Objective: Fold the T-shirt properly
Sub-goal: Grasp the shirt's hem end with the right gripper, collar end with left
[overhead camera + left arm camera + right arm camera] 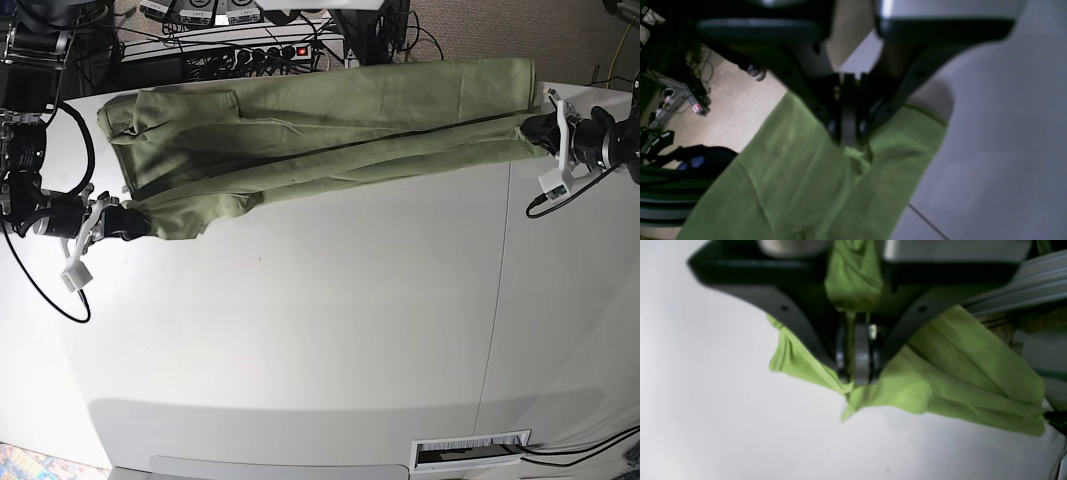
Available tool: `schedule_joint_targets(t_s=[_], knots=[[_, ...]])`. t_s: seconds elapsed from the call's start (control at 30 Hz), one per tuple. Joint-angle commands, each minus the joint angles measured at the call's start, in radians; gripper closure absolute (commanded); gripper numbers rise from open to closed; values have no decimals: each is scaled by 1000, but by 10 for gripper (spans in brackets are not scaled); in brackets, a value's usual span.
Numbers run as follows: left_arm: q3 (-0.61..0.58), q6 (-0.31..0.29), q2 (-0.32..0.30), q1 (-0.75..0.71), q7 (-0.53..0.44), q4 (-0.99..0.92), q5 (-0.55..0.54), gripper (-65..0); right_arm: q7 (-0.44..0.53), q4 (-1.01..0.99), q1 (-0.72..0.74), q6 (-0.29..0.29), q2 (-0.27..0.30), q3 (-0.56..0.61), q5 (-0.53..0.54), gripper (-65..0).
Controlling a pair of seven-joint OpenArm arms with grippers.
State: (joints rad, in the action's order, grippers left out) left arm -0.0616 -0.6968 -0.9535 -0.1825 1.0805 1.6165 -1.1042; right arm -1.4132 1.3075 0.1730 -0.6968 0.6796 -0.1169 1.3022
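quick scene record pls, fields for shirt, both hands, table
shirt: green T-shirt, stretched across the far side of the table, lengthwise fold along it
left hand: left hand shut on one end of the shirt, at the table's edge
right hand: right hand shut on the other end, cloth bunched between the fingers
table: white table, near side bare

Nothing here you can read, operator. The T-shirt [330, 120] is plain green cloth from end to end, no print and no lettering on it in any view. Far left in the left wrist view, a small tag with a red patch [697, 107] sits on the equipment frame, but it's far too blurred to make out. At the near edge of the bench [300, 360], the white slotted plate [470, 450] carries no legible marks either.
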Motion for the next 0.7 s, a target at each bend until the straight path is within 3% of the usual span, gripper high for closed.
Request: schedule_joint_targets(t_s=[0.0,0.23,0.3,0.37,0.5,0.67], knots=[[12,-1,-25,10,-5,10,-11,0,17,15,21,-1,29,-12,8,0],[12,-1,-25,11,-8,10,-11,0,17,15,21,-1,30,-12,-64,0],[12,-1,-25,11,-8,10,-11,-1,17,15,21,-1,30,-12,-76,-60],[12,-1,-25,11,-8,10,-11,-98,17,15,22,-1,30,-12,-92,-104],[12,-1,-25,11,-7,10,-19,-239,17,15,26,-1,29,-12,-90,-113],[12,-1,-25,11,-7,12,-41,-273,17,21,60,-1,23,-13,-78,-113]])
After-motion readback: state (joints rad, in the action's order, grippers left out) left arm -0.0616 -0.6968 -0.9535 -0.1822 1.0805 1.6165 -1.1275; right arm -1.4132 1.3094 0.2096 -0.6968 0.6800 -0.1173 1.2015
